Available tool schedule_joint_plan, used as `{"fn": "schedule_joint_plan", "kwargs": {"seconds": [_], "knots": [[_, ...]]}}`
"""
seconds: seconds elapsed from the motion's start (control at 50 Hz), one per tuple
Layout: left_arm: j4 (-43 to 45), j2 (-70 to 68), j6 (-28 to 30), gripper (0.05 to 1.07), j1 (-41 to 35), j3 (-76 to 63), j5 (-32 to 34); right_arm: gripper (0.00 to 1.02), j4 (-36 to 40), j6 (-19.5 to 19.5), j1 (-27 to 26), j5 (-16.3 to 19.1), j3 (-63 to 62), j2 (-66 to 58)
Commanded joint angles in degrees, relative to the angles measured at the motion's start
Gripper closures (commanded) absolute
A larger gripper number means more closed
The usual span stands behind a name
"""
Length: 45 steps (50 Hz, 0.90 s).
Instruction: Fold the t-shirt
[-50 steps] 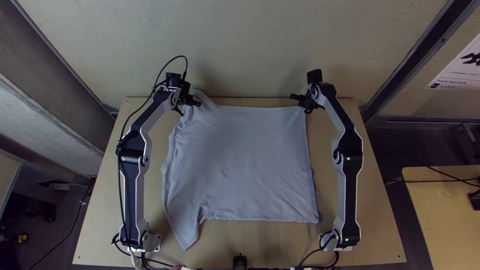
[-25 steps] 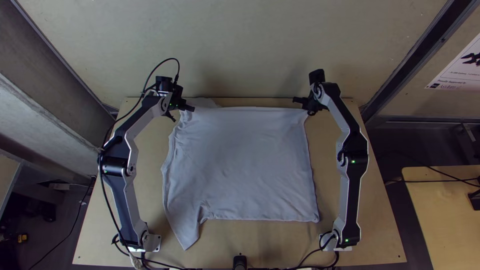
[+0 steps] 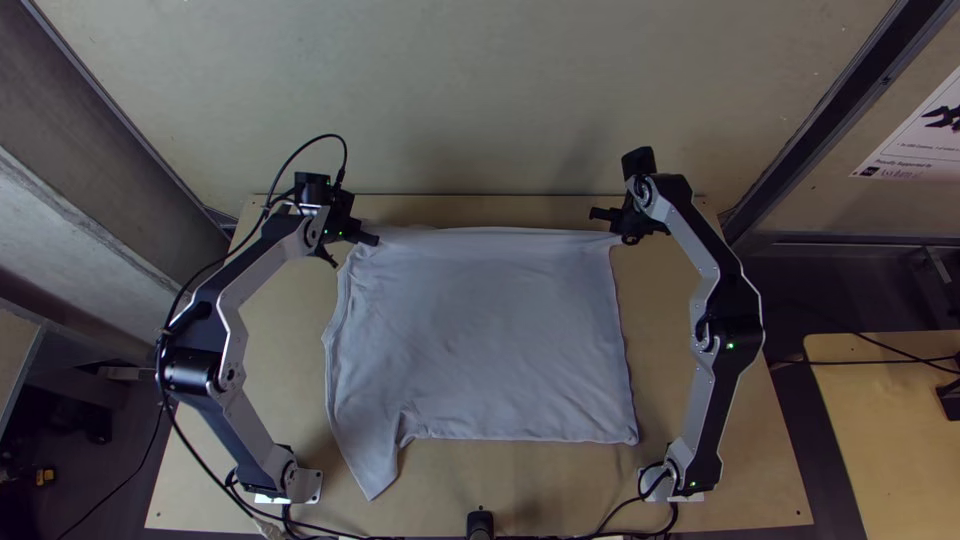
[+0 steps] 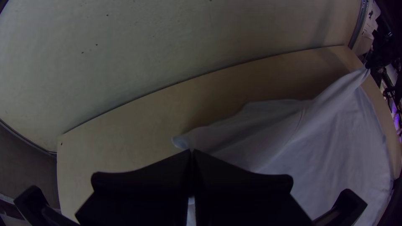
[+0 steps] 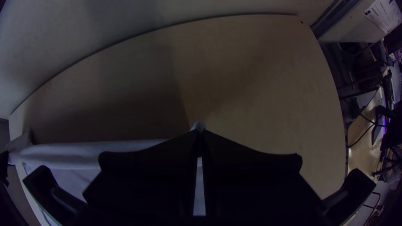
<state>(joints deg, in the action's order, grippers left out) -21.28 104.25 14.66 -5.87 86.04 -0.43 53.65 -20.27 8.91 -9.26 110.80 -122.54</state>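
Left gripper (image 4: pixel 192 152): fingers pressed together on the t-shirt (image 3: pixel 485 335), a small tuft of cloth poking out just past the tips. Right gripper (image 5: pixel 200 131): likewise closed, pinching the shirt's other far corner, a pale nub at the tips. Between the two hands the far edge runs nearly straight, drawn fairly taut and, by the left wrist view, lifted toward the right hand. A seam (image 4: pixel 300 119) crosses the cloth just beside this edge. From both hands toward the arms' bases the body lies spread, lightly rippled, on the wooden table (image 3: pixel 740 480); a sleeve (image 3: pixel 372 468) juts beyond the near edge, well apart from the left hand. We cannot tell how many layers lie beneath. We judge the fabric light, limp and not fragile, likely to sag if the hands draw together. Both far corners seem the right holds. Next, we think, the pair should carry this edge evenly over the body toward the near edge; uneven travel could skew the fold, and a shallow pinch could slip. The sleeve probably wants tucking in afterwards.
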Motion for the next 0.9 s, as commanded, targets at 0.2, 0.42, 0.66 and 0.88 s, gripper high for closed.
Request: {"fn": "schedule_joint_plan", "kwargs": {"seconds": [0.2,0.42,0.66,0.88], "knots": [[1.24,-10.38,1.08,1.05,0.86,-11.86,-0.01,1.00,-1.09,0.76,0.94,-1.82,-13.25,9.43],[1.68,-15.65,0.64,1.05,0.33,-19.42,-0.01,1.00,-3.46,0.67,1.55,-2.08,-22.83,15.14],[5.46,-19.70,0.20,1.05,-0.37,-29.88,-0.01,1.00,-7.86,0.67,2.78,-2.08,-33.99,20.68],[13.37,-19.70,-0.33,1.05,-0.20,-38.49,-0.72,1.00,-13.22,0.50,3.57,-1.99,-43.22,22.70]]}}
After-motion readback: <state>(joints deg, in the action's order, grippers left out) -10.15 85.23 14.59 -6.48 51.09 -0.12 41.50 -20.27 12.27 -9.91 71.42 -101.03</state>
